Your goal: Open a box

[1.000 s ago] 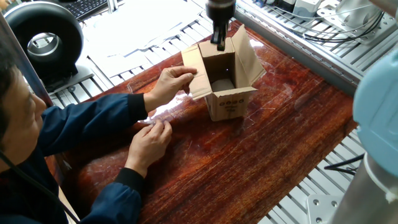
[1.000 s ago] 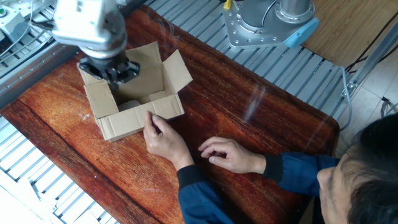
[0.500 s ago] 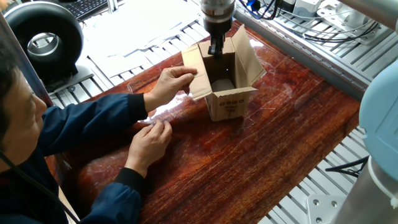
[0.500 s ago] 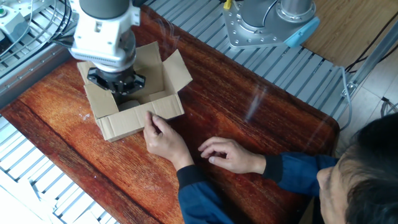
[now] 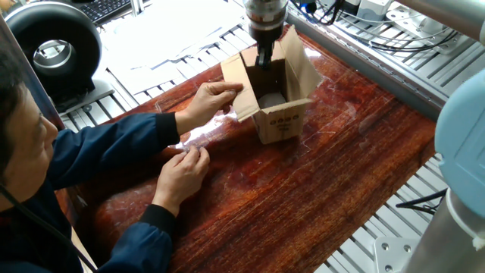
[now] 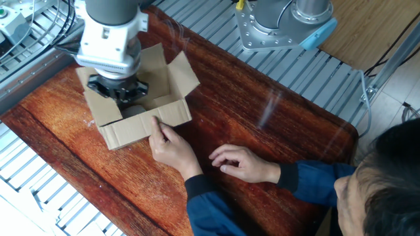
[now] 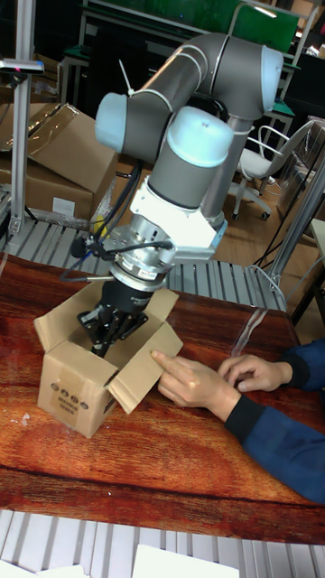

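The box (image 5: 282,121) is a small brown carton with black print on its side, standing on the red-brown wooden table (image 5: 318,189) with its top flaps spread. My gripper (image 5: 263,61) reaches down from above into the box's open top, near the far flap. Its dark fingers look pressed together with nothing visibly between them. In the other fixed view the gripper (image 6: 121,94) covers much of the box (image 6: 141,128). In the tall view the gripper (image 7: 101,341) dips between the flaps of the box (image 7: 72,393). A person's hand (image 5: 208,98) holds one side flap.
The person in a blue jacket leans over the table, their second hand (image 5: 182,171) resting flat near the box. A black round device (image 5: 53,49) and white papers (image 5: 174,34) lie beyond the table's edge. The robot base (image 6: 282,23) stands at the far side. Aluminium rails border the table.
My gripper has come down from above the far flap into the box's open top. The box has shifted slightly under it. The person's hands have stayed put.
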Motion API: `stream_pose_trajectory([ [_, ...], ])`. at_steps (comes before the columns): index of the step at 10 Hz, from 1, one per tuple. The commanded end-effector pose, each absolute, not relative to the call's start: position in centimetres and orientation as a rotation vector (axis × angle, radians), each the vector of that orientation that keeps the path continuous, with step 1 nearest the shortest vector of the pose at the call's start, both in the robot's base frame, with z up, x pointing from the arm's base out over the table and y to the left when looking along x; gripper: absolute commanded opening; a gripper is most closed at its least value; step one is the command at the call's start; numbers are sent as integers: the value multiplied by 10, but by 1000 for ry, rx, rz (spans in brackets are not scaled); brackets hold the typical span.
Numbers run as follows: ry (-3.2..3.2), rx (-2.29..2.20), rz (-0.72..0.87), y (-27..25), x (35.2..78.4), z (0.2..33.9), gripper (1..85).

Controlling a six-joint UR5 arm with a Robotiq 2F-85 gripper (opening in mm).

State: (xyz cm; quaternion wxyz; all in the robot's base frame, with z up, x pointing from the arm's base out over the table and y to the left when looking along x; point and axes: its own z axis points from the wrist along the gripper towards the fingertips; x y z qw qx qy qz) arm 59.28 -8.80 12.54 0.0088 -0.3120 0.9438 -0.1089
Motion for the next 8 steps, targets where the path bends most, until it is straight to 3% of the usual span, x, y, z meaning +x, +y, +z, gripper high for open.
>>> stream_pose_trajectory([
  [1,2936,-1054,-434,-111,605,155,10],
  [4,2921,-1116,-470,-120,612,177,10],
  [8,2838,-1215,-425,-141,638,184,10],
])
